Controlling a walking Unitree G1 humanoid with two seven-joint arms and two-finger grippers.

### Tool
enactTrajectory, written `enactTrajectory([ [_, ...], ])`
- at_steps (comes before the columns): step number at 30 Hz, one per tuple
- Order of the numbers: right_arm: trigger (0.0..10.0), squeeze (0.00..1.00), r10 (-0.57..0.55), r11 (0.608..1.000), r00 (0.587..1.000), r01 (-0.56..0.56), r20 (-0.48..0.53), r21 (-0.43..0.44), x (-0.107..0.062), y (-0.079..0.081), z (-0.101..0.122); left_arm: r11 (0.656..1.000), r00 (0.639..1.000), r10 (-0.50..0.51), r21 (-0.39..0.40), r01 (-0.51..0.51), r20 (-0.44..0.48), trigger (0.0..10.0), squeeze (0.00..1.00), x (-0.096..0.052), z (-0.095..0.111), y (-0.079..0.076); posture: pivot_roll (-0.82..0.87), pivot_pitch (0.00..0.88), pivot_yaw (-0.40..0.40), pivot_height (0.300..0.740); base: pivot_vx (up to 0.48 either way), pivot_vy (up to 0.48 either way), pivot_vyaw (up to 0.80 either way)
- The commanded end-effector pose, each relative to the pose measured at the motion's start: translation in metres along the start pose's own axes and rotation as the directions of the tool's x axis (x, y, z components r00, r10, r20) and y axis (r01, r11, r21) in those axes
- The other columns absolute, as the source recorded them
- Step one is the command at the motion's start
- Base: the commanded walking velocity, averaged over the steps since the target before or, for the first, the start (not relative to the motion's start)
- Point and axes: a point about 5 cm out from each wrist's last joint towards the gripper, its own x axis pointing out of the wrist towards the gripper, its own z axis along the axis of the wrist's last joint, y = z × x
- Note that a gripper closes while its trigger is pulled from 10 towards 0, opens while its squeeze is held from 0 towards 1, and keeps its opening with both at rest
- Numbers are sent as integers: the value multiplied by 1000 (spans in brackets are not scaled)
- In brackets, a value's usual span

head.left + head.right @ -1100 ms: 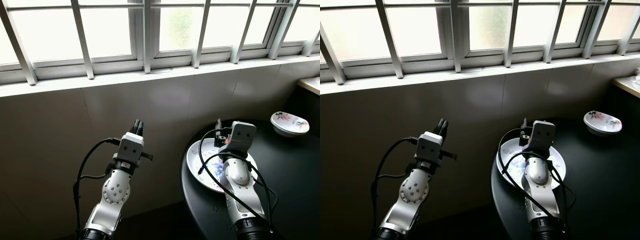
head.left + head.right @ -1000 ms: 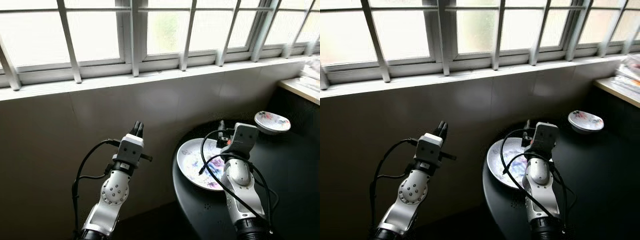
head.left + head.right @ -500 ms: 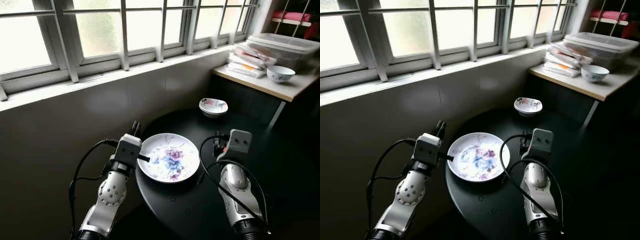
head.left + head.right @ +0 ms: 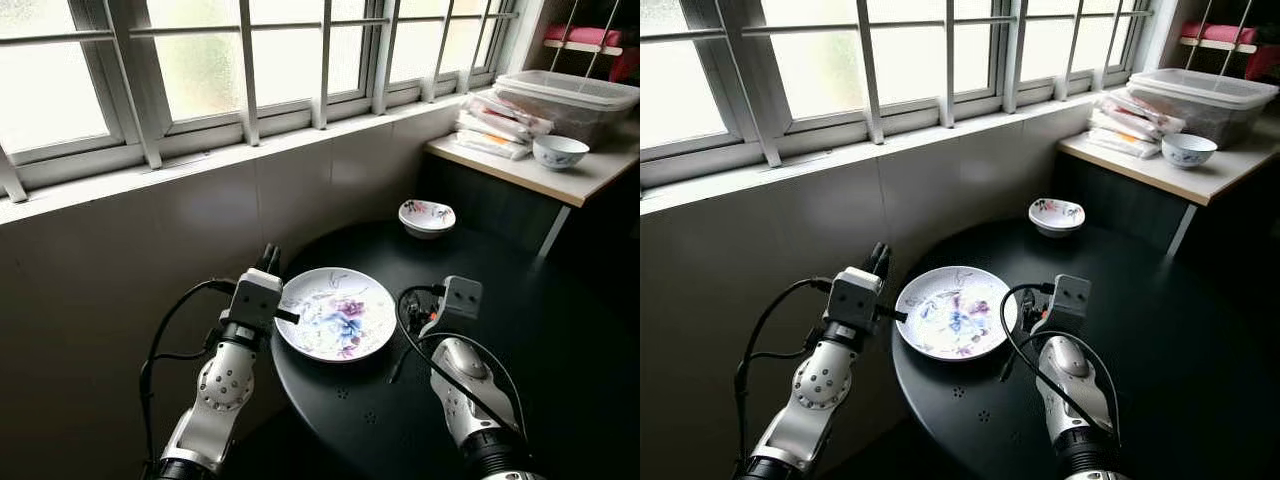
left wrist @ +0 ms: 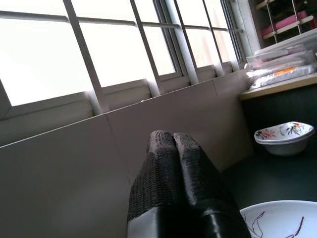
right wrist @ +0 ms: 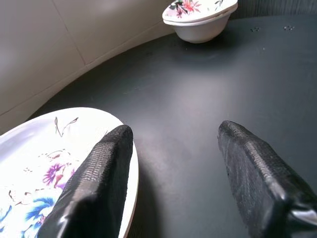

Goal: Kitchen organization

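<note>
A large white plate painted with flowers lies on the round black table, near its left edge. A small floral bowl stands farther back, close to the wall. My left gripper is shut with nothing in it and hovers off the table's edge, just left of the plate; the same shut fingers point toward the wall. My right gripper is open low over the table, both fingers just right of the plate, over bare table.
A light counter at the right carries a white bowl, stacked packets and a lidded plastic box. A barred window runs above the grey tiled wall behind the table.
The camera has swung right, bringing more of the table and counter into view. My right arm has dropped lower beside the plate's right rim. The left gripper stays shut.
</note>
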Motion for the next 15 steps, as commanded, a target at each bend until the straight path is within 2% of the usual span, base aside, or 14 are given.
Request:
enactTrajectory([
  [1,10000,0,3,999,1000,-2,-30,36,2,2,-2,1000,1000,-8,2,8,-15,10000,0,0,-2,-2,30,0,-6,740,0,0,0],
  [6,10000,0,5,998,998,0,-70,67,2,2,-10,1000,1000,-7,4,7,-16,10000,0,0,-2,-2,33,0,-5,740,0,0,0],
  [12,10000,0,137,984,978,-116,-160,137,0,17,-27,1000,1000,-9,7,9,-19,10000,0,0,-3,-1,30,0,-1,740,0,0,0],
  [15,10000,0,157,981,974,-135,-163,141,-1,18,-30,1000,1000,-9,8,9,-17,10000,0,1,-2,-1,33,0,-1,740,0,0,0],
])
